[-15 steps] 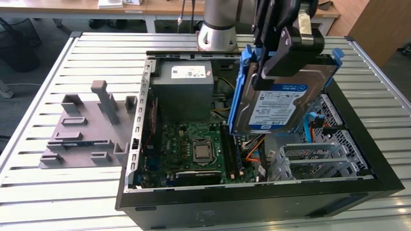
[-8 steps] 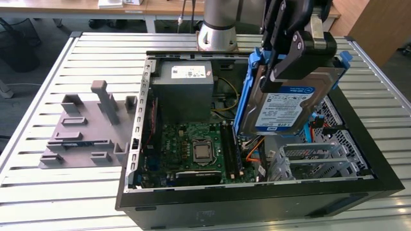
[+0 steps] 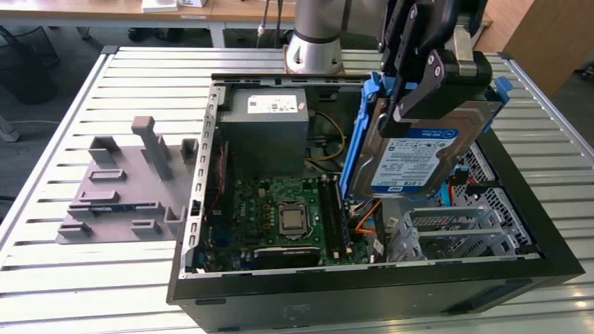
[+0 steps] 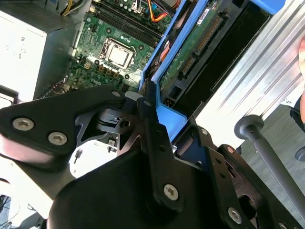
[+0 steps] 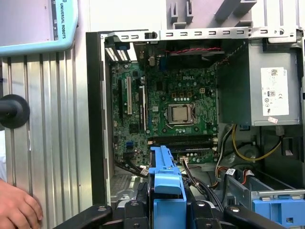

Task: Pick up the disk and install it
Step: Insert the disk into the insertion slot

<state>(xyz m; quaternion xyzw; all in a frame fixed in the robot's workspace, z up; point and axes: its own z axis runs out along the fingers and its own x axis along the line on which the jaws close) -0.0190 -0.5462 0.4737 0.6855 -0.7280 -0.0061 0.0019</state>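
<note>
**Disk (image 3: 413, 163) hanging in gripper (image 3: 422, 104) over open case (image 3: 371, 299)**

Black fingers (image 3: 436, 83) are pinching the disk's upper end, closed tight on its blue carrier, and are covering that end in the exterior view. The arm is running out of the top of that picture. The disk is standing on end, tilted, above the side of the case toward the exterior view's right, between the motherboard (image 3: 288, 216) and the metal drive cage (image 3: 455, 229). Its lower end is sitting close to an orange cable (image 3: 366, 212); whether it is touching anything there is hard to tell.

In the second wrist view the gripper (image 4: 147, 102) is blocking most of the disk (image 4: 190, 43), leaving the green circuit side and the blue carrier edge showing. In the first wrist view the disk (image 5: 164, 171) is presenting its blue carrier edge-on above the gripper (image 5: 164, 212).

A hand (image 5: 16, 207) is resting on the slatted table (image 5: 57, 143), cut off by the picture's corner.

The disk's face is carrying a blue-and-white label, and the grey power supply (image 3: 264, 132) is wearing a white sticker (image 3: 275, 106); rows of small print are showing on both. A grey fixture (image 3: 121, 188) is lying on the table toward the exterior view's left, right beside the case.
</note>
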